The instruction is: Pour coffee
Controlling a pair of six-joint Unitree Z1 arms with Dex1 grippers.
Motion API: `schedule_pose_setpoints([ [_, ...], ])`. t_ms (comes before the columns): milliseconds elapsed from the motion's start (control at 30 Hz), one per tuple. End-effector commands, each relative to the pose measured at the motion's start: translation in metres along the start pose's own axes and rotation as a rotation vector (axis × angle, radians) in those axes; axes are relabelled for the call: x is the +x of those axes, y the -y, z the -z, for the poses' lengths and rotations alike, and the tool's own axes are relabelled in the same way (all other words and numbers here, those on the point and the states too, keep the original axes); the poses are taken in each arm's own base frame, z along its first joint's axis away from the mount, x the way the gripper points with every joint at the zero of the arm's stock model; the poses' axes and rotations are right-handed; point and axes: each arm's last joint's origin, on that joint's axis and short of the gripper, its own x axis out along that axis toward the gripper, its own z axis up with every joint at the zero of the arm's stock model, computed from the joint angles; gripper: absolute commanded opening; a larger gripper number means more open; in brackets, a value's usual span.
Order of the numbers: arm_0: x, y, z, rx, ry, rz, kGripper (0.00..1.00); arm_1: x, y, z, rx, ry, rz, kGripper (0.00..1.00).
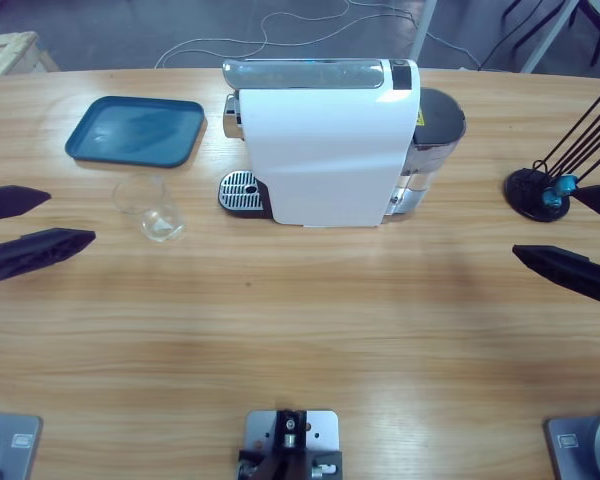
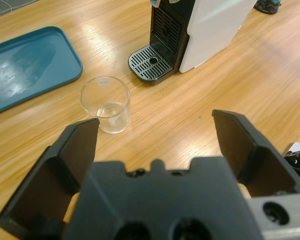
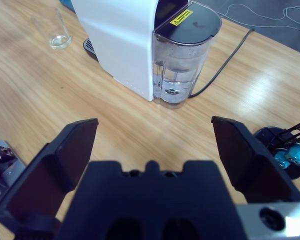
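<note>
1. High view: white coffee machine (image 1: 325,145) stood mid-table, drip grate (image 1: 241,191) at its left foot, water tank (image 1: 432,140) on its right end. Clear glass (image 1: 156,208) stood left of the grate, apart from it, just below the teal tray (image 1: 135,131). No coffee visible in the glass or on the grate. Left gripper (image 1: 18,225) at the left edge, jaws spread, empty, well left of the glass. Right gripper (image 1: 580,235) at the right edge, jaws spread, empty, near a black stand (image 1: 536,192) with rods.
2. Left wrist view: left gripper (image 2: 155,132) wide apart, holding nothing; glass (image 2: 105,103) upright ahead, nearer its left jaw, looked empty. Grate (image 2: 151,63) beyond, tray (image 2: 27,65) at left.
3. Right wrist view: right gripper (image 3: 155,135) spread, empty; tank (image 3: 182,55) and machine (image 3: 120,35) ahead, glass (image 3: 59,31) far off.
</note>
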Motion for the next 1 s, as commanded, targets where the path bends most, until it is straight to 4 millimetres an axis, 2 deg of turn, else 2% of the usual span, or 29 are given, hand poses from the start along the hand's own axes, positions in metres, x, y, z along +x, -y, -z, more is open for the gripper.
schedule_pose_setpoints([
  [33, 0.003, -0.001, 0.009, -0.02, -0.035, -0.007, 0.959, 0.003, 0.0, 0.011, 0.008, -0.041, 0.008, 1.0],
  [333, 0.012, -0.001, 0.0, -0.029, -0.047, -0.01, 0.964, 0.008, 0.0, 0.009, 0.008, -0.064, 0.007, 1.0],
  [400, 0.009, 0.0, -0.013, -0.036, -0.018, -0.004, 0.939, 0.008, 0.0, 0.009, 0.008, -0.062, 0.006, 1.0],
  [467, 0.004, 0.003, -0.047, -0.07, 0.026, 0.01, 0.747, 0.008, 0.0, 0.009, 0.008, -0.06, 0.006, 1.0],
  [500, 0.0, 0.006, -0.072, -0.101, 0.038, 0.023, 0.694, 0.008, 0.0, 0.009, 0.007, -0.061, 0.006, 1.0],
  [533, -0.004, 0.007, -0.101, -0.144, 0.062, 0.051, 0.688, 0.008, 0.0, 0.009, 0.008, -0.06, 0.006, 1.0],
  [600, -0.001, 0.0, -0.141, -0.279, 0.093, 0.129, 0.688, 0.006, 0.0, 0.009, 0.008, -0.052, 0.003, 1.0],
  [667, 0.017, -0.019, -0.167, -0.489, 0.074, 0.226, 0.703, 0.004, 0.0, 0.01, 0.007, -0.041, 0.003, 1.0],
  [733, 0.039, -0.036, -0.175, -0.662, 0.043, 0.268, 0.706, 0.002, 0.0, 0.011, 0.007, -0.035, 0.003, 1.0],
  [833, 0.074, -0.052, -0.167, -0.858, -0.07, 0.284, 0.703, -0.001, 0.0, 0.011, 0.007, -0.02, 0.003, 1.0],
  [1000, 0.118, -0.057, -0.156, -0.992, -0.252, 0.452, 0.701, -0.005, 0.0, 0.012, 0.006, 0.004, 0.003, 1.0],
])
